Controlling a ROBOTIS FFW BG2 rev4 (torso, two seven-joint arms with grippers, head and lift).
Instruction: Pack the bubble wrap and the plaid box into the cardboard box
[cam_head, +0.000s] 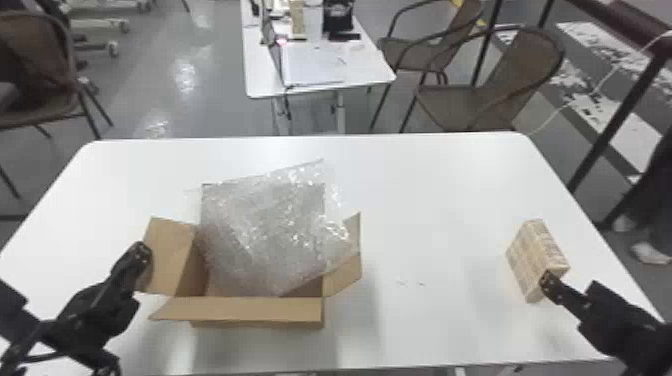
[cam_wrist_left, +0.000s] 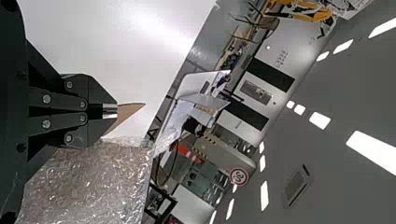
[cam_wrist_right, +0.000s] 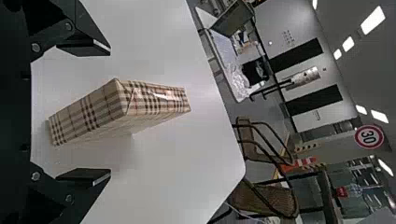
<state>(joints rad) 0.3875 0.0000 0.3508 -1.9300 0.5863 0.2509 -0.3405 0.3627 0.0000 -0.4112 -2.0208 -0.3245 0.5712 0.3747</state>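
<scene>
At lower right in the head view, the plaid box (cam_head: 531, 257) is flanked by the right pincer's (cam_wrist_right: 110, 112) parted fingers; the left pincer (cam_wrist_left: 116, 111) is clenched by the cardboard box (cam_head: 240, 309).

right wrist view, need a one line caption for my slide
Right gripper wide open at the plaid box on the white table, not yet gripping.

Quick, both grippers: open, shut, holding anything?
Left black gripper: closed, at the brown cardboard flap; can't tell whether it pinches it.
Right black gripper: open, beige plaid box between its fingers, ungripped.
</scene>
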